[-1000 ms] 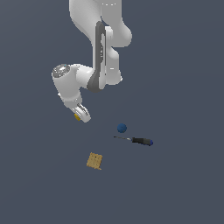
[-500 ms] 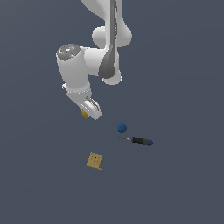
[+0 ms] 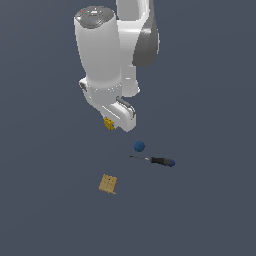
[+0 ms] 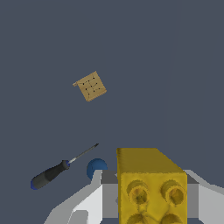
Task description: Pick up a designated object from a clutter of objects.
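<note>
**A:** Why is the yellow studded brick (image 4: 151,186) sitting so large in the wrist view?

**B:** Because the gripper (image 4: 148,192) is clamping it between its pale fingers (image 4: 203,199), one on each side of the block. In the exterior view the brick (image 3: 108,123) is hanging just under the arm's hand (image 3: 116,114), seemingly clear of the ground.

**A:** And the other items?

**B:** They are lying below, apart from each other. The small blue ball (image 3: 139,146) is resting near the tip of the black-and-blue-handled screwdriver (image 3: 156,160), and the flat tan square box (image 3: 108,183) is sitting alone, well apart from both.

**A:** What is the arm working over?

**B:** A plain, dark slate-grey surface (image 3: 210,200) that is filling both views; no walls, edges or furniture are showing.
</note>
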`<state>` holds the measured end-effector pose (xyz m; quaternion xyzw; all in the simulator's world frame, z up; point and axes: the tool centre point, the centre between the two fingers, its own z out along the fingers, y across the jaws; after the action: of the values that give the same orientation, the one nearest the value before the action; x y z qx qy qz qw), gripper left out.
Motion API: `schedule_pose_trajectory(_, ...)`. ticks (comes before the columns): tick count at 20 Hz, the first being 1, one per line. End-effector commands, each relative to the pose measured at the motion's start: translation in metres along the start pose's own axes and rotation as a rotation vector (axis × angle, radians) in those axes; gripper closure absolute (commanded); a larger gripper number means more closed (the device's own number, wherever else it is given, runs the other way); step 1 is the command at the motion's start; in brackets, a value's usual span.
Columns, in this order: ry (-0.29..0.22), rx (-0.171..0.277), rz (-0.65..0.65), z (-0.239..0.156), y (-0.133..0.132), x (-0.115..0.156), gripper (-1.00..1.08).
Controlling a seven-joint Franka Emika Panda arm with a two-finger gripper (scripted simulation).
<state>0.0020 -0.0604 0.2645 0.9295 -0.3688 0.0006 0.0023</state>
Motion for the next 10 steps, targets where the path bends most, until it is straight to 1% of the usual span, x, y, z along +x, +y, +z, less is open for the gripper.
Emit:
schedule_pose_trajectory(1,-0.001,0.0,0.0,-0.023,-0.02,-0.004,1.08)
schedule_pose_trajectory(10,-0.002,0.002,-0.001,-0.089,-0.079,-0.011,1.08)
